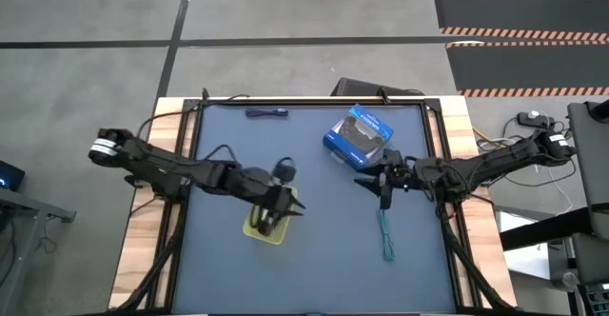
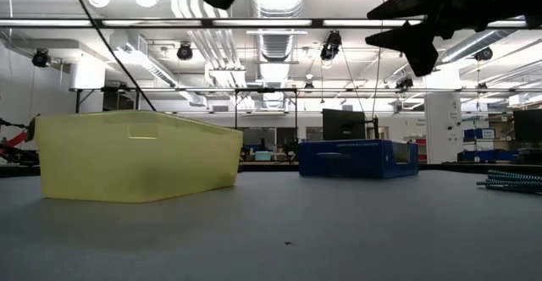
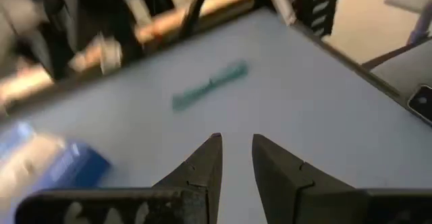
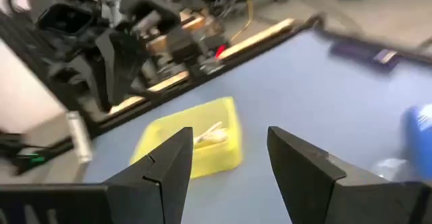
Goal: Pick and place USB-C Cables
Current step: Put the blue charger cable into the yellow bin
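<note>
Right pincer over the teal cable

Teal cable point(image 1: 385, 233) lies on the desk point(image 1: 314, 268) lengthwise just below the spread, empty right pincer point(image 1: 383, 188); left pincer point(image 1: 274, 213), narrowly parted, hovers over the tray point(image 1: 255, 231).

In the overhead view the left gripper point(image 1: 282, 205) covers most of the yellow tray point(image 1: 255, 230), hiding its contents. Up and to the right of the tray, the blue box point(image 3: 47, 166) appears sharp.
</note>
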Tool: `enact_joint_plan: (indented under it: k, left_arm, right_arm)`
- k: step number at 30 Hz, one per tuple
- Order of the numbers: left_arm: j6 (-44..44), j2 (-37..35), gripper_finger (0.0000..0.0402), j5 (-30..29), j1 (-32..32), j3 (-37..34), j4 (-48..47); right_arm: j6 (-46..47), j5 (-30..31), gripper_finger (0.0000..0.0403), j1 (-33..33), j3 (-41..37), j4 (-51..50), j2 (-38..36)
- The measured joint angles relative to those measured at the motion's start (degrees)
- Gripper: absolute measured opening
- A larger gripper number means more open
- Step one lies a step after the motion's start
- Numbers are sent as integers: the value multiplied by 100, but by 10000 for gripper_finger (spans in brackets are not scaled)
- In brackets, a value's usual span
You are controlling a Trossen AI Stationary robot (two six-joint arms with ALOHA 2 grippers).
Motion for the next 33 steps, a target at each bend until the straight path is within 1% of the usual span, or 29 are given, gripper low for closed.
enact_joint_plan:
  k: [3, 6, 9, 11, 14, 16, 20, 24, 28, 30, 33]
  left_arm:
    - [512, -339, 66, 51, 130, -648, 1197]
    - [559, -631, 66, 37, 333, -1161, 2066]
    - [521, -911, 66, 16, 491, -1528, 2652]
    - [519, -1019, 66, 0, 535, -1651, 2876]
    - [520, -1183, 66, -109, 539, -1865, 3051]
    - [518, -1305, 66, -224, 539, -1931, 3065]
    - [313, -1415, 66, -251, 539, -2009, 3063]
    - [217, -1473, 66, -250, 539, -2087, 3093]
    - [217, -1483, 66, -249, 539, -2163, 3068]
    - [215, -1483, 66, -249, 539, -2167, 3069]
    - [216, -1477, 66, -249, 539, -2165, 3080]
  right_arm:
    - [592, -267, 182, 0, 18, -43, 177]
    - [1028, -459, 182, 0, 237, -307, 442]
    - [1389, -592, 182, 0, 666, -1103, 761]
    - [1654, -704, 182, 0, 1005, -2046, 970]
    - [2204, -985, 182, 0, 1632, -3520, 1343]
    - [2602, -1300, 182, 14, 2010, -4587, 1630]
    - [3335, -1936, 182, 154, 2588, -6118, 2187]
    - [3993, -2489, 182, 418, 2903, -6808, 2650]
    - [4568, -2838, 182, 735, 3035, -7026, 3083]
    - [4819, -2965, 182, 885, 3053, -7082, 3291]
    - [5047, -2995, 182, 1076, 3069, -7063, 3567]
